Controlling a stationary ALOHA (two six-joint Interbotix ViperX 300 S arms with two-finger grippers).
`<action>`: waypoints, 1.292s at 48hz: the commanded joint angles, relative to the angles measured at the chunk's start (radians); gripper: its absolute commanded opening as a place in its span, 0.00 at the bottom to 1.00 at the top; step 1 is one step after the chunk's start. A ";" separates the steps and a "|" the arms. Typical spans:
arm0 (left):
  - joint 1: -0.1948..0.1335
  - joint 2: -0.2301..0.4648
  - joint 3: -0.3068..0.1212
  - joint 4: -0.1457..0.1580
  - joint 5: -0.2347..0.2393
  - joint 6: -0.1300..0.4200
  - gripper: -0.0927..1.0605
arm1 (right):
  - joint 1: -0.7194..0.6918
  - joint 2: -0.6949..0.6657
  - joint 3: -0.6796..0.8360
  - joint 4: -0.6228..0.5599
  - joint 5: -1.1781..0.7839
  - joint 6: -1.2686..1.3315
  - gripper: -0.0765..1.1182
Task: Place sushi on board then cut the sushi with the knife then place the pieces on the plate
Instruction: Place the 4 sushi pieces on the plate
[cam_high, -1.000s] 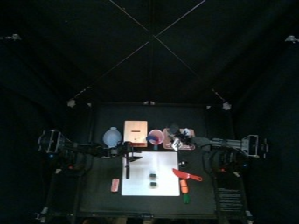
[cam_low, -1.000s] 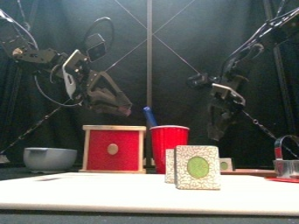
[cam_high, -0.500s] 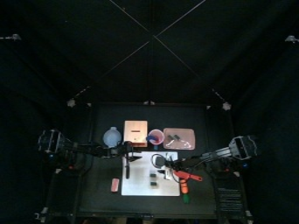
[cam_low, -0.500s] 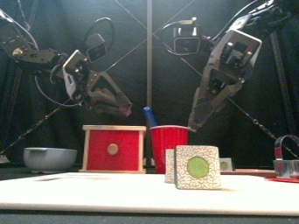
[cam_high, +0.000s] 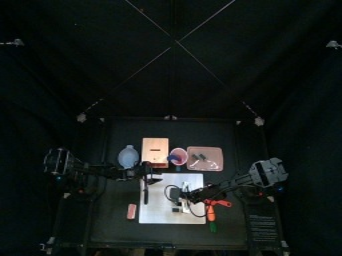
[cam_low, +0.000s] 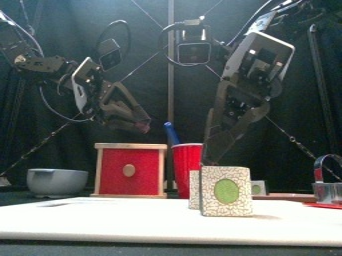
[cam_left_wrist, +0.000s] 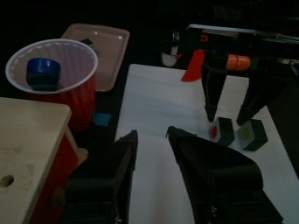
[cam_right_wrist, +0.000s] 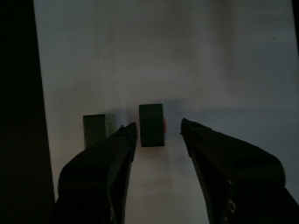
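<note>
Lower right gripper (cam_right_wrist: 158, 131), jaws wide and empty, straight onto one sushi piece (cam_right_wrist: 151, 122) on the white board (cam_right_wrist: 233, 70); straddle it squarely, pinch gently, carry to pink tray (cam_high: 205, 157). Hold left gripper (cam_left_wrist: 152, 136), jaws open, empty, aside.

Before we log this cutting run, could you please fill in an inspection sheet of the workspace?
Surface: white board lies on the black table.
Job's things: two sushi pieces stand on the board; red knife lies at its right edge; blue knife in red cup; pink tray behind.
Clutter: wooden box, bowl, a small red toy left of the board.
Grippers: left gripper open, raised near the box; right gripper open, above the sushi pieces.
Cables: nothing seen on the table.
Surroundings: black curtains; crossed cords seen.
</note>
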 joint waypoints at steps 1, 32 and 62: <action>0.003 -0.005 -0.009 0.000 -0.005 0.000 0.73 | 0.000 -0.003 -0.023 0.006 -0.002 -0.002 0.74; 0.003 -0.005 -0.008 0.002 -0.006 0.002 0.73 | -0.048 -0.087 0.020 0.015 0.126 0.000 0.52; 0.005 -0.005 -0.006 0.002 -0.006 0.002 0.73 | -0.528 -0.486 0.339 0.006 0.333 -0.011 0.52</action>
